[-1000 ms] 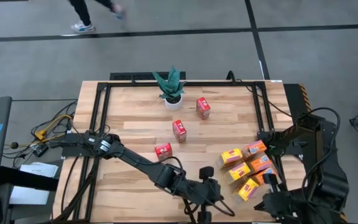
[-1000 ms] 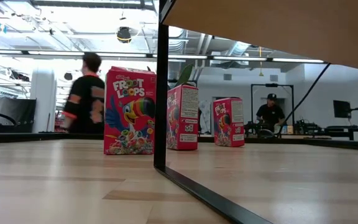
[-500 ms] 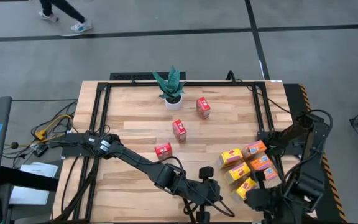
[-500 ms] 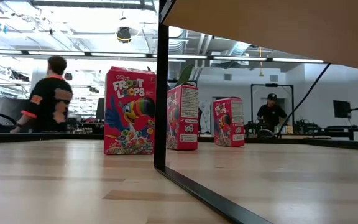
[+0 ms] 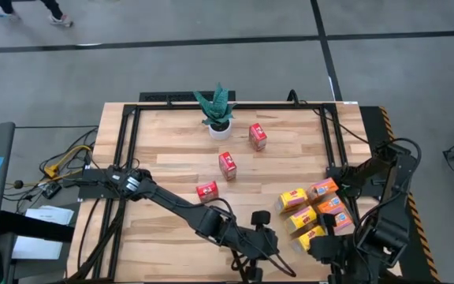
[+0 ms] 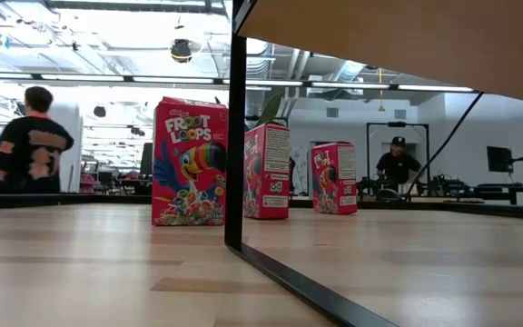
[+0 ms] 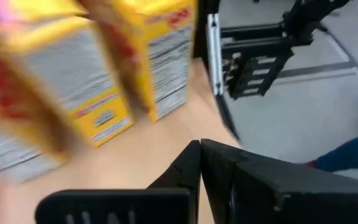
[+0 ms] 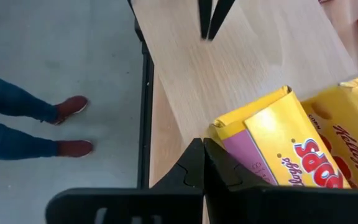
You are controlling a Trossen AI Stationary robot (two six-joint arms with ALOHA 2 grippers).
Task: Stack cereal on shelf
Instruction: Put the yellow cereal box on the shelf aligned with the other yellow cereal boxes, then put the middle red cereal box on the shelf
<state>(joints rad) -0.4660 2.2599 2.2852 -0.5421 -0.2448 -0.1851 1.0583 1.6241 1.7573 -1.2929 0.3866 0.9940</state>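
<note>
Cereal boxes [image 5: 314, 211]: yellow and orange cluster near table's right front, three red ones mid-table. Probably light, stiff, crushable card; best pinched across narrow sides. Left gripper [image 7: 201, 163] and right gripper [image 8: 203, 160] clenched, empty.

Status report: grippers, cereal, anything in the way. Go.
Left gripper shut, empty, table's near edge. Right gripper shut, empty, beside yellow boxes. Three red boxes upright mid-table, none stacked. Plant at the far edge.
</note>
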